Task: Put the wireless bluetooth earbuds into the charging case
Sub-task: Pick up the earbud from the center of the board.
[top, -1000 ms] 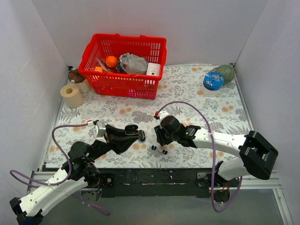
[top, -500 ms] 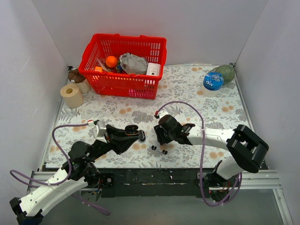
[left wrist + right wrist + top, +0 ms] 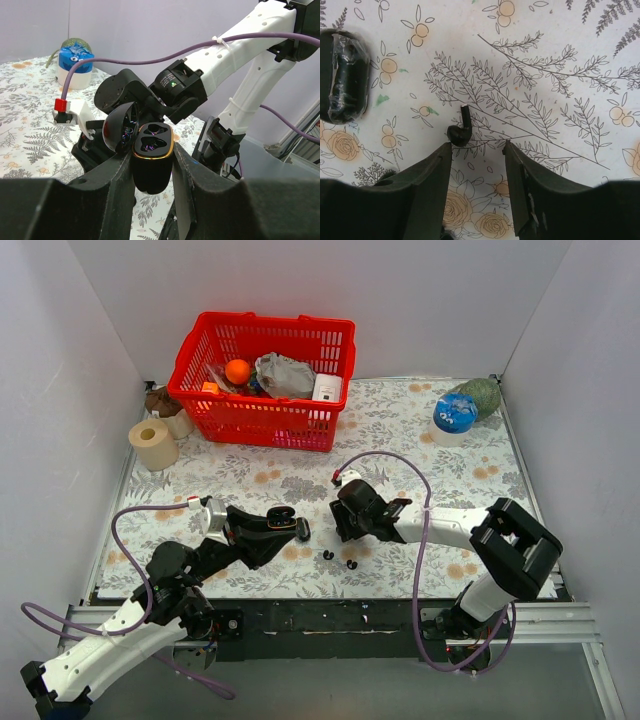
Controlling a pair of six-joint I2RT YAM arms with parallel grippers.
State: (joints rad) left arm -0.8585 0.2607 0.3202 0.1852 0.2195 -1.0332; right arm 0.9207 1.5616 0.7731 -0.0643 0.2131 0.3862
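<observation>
My left gripper (image 3: 291, 524) is shut on the black charging case (image 3: 152, 155), holding it by its sides above the table. The lid (image 3: 121, 131) is tipped open to the left, and both gold-rimmed sockets show empty. Two tiny black earbuds (image 3: 328, 555) (image 3: 351, 564) lie on the floral cloth near the front edge. My right gripper (image 3: 345, 532) hangs open just behind them. In the right wrist view one earbud (image 3: 460, 131) lies on the cloth just past the left fingertip (image 3: 440, 155), stem pointing away, not between the fingers.
A red basket (image 3: 250, 405) with several items stands at the back left, a paper roll (image 3: 153, 443) beside it. A blue-lidded jar (image 3: 455, 415) and a green object (image 3: 482, 395) sit at the back right. A black rounded piece (image 3: 342, 75) lies left of my right gripper.
The right arm's elbow has drawn in to the left while its gripper stays by the earbuds. The left arm and the case have not moved.
</observation>
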